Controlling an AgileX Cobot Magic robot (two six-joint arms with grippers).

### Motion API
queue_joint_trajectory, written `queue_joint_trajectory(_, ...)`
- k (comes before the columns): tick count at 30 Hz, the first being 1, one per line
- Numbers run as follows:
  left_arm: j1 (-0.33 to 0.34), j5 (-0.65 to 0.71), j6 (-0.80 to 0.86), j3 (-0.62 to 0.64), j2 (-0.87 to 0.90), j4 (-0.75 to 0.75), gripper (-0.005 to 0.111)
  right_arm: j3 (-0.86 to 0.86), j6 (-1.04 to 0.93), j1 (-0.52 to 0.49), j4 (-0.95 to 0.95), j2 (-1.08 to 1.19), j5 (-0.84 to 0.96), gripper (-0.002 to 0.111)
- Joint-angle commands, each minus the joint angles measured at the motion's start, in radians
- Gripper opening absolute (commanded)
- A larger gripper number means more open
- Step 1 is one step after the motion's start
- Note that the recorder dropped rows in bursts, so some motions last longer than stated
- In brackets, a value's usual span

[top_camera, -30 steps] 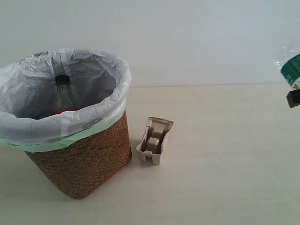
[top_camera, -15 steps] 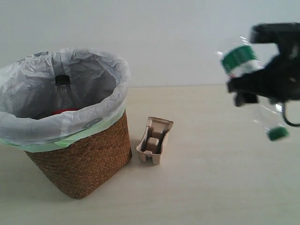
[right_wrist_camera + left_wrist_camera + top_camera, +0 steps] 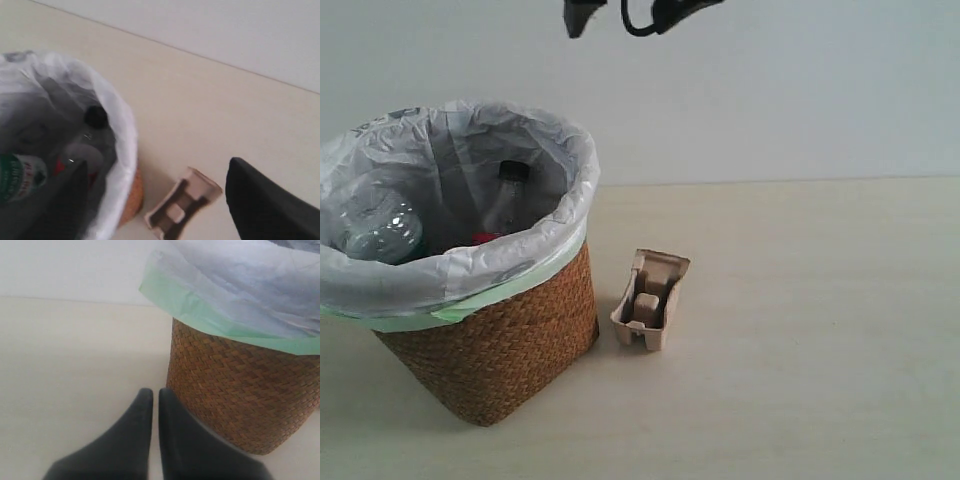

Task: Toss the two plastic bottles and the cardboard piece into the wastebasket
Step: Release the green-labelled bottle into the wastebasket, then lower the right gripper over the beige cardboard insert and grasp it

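Note:
The wicker wastebasket (image 3: 500,340) with its white bag stands at the left. Both plastic bottles lie inside it. The black-capped one (image 3: 510,190) leans near the middle, and the other clear one (image 3: 380,228) rests against the left wall, its green-white label (image 3: 20,177) showing from above. The beige cardboard piece (image 3: 650,300) sits on the table just right of the basket. My right gripper (image 3: 157,165) hangs open and empty high over the basket's right rim and the cardboard (image 3: 182,207). My left gripper (image 3: 155,392) is shut and empty, low beside the basket's wall (image 3: 240,390).
Dark parts of the right arm (image 3: 582,14) show at the exterior view's top edge. The pale wooden table (image 3: 800,350) runs to a plain wall behind.
The right gripper carried the green-labelled bottle from the right to above the basket and let it go. It now lies inside, and the black-capped bottle has shifted to the right.

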Motion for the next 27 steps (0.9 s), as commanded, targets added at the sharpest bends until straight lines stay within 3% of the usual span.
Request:
queue_joint_trajectory(1, 0.001, -0.001, -0.007, 0.004, -0.003, 0.003, 0.004, -0.013, -0.003, -0.041, -0.067, -0.007, 0.093, 0.067)
queue_joint_trajectory(7, 0.001, -0.001, -0.007, 0.004, -0.003, 0.003, 0.004, 0.026, 0.018, -0.058, -0.107, -0.007, 0.093, 0.067)
queue_joint_trajectory(15, 0.001, -0.001, -0.007, 0.004, -0.003, 0.003, 0.004, 0.238, 0.101, -0.058, -0.098, 0.028, 0.081, 0.067)
queue_joint_trajectory(27, 0.001, -0.001, -0.007, 0.004, -0.003, 0.003, 0.004, 0.499, 0.273, -0.058, 0.007, 0.11, -0.27, 0.067)
